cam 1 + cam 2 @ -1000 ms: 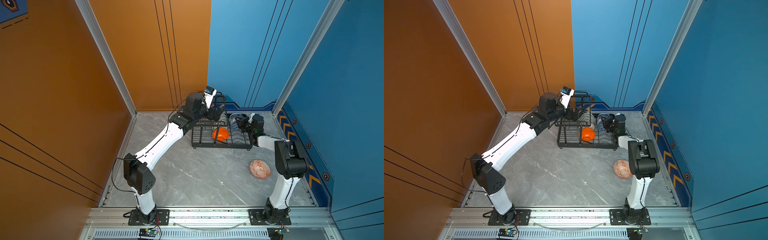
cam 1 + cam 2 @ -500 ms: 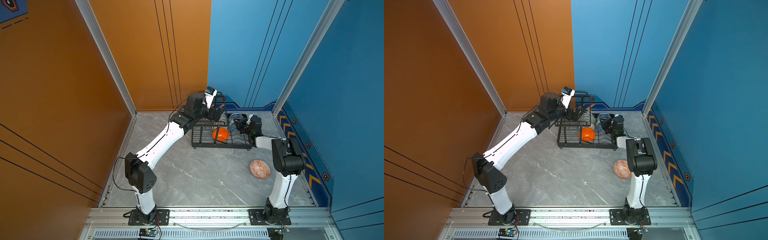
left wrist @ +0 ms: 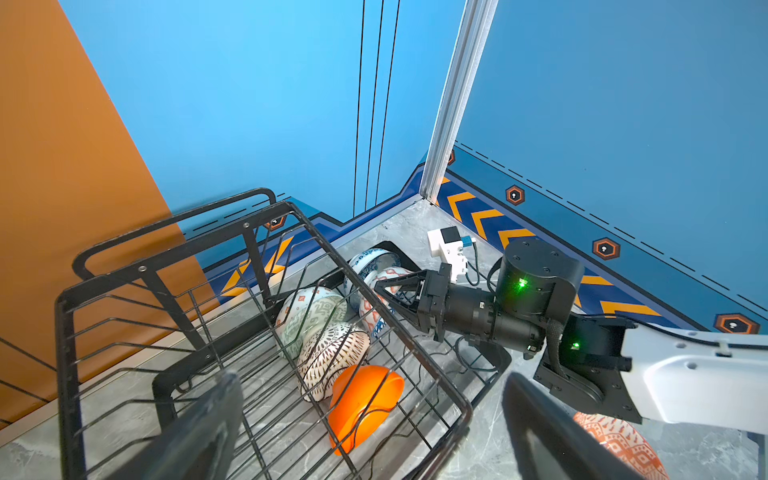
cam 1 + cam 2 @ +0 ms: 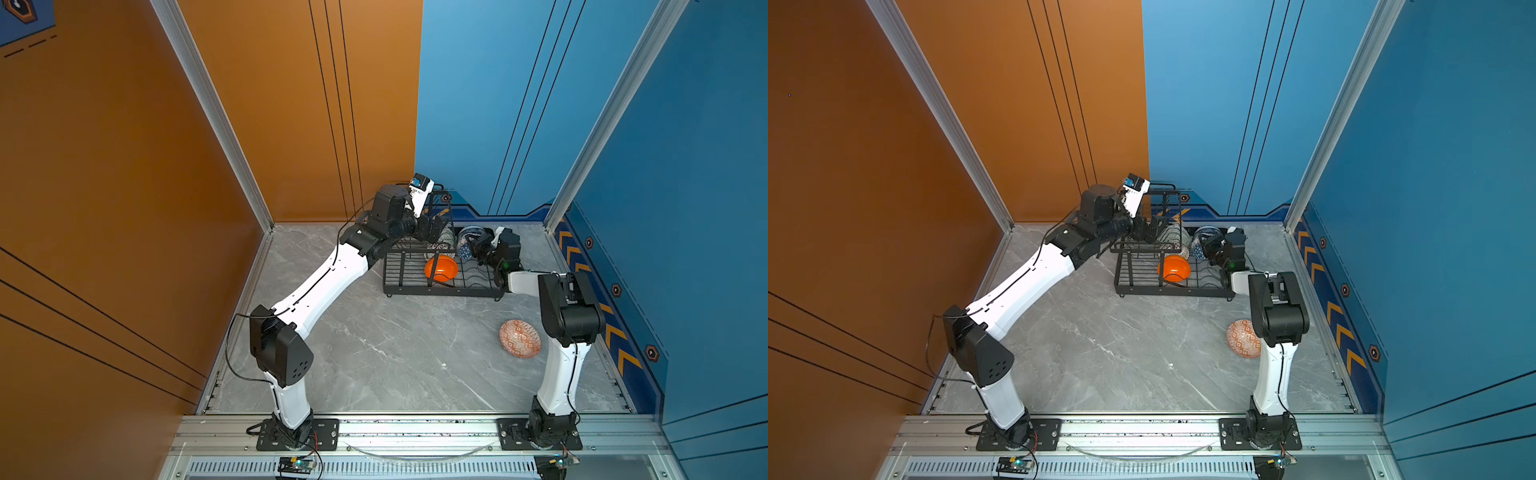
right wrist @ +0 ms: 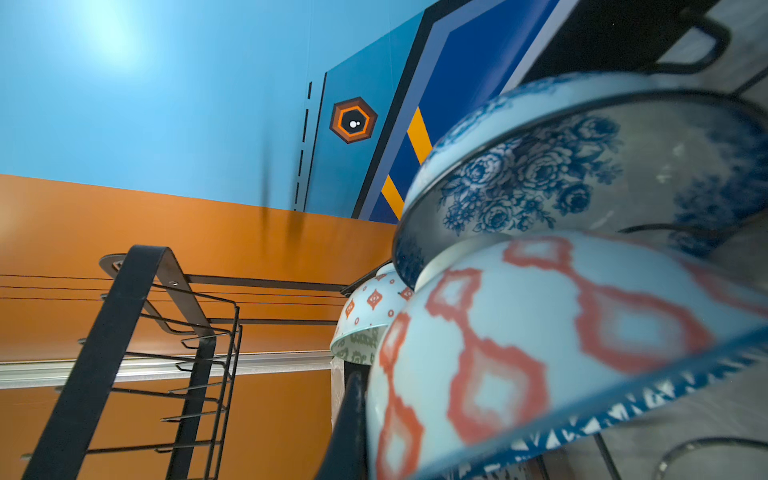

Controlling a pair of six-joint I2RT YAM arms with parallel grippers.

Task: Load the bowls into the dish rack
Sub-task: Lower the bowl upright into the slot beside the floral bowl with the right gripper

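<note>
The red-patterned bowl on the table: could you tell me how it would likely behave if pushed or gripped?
The bowl looks rigid and glossy, so it probably keeps its shape but may slip in a pinch. Its rounded form suggests a push could rock or spin it. It seems ceramic, so likely chips if dropped.

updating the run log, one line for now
left gripper open above rack | right gripper shut on blue-rimmed bowl in rack | red-patterned bowl on table

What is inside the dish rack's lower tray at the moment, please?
Five bowls on edge: plain orange bowl, dark-lattice bowl, pale-green bowl, blue-triangle-rimmed bowl, blue-floral bowl. The upper basket and right gripper hide parts of them.
</note>
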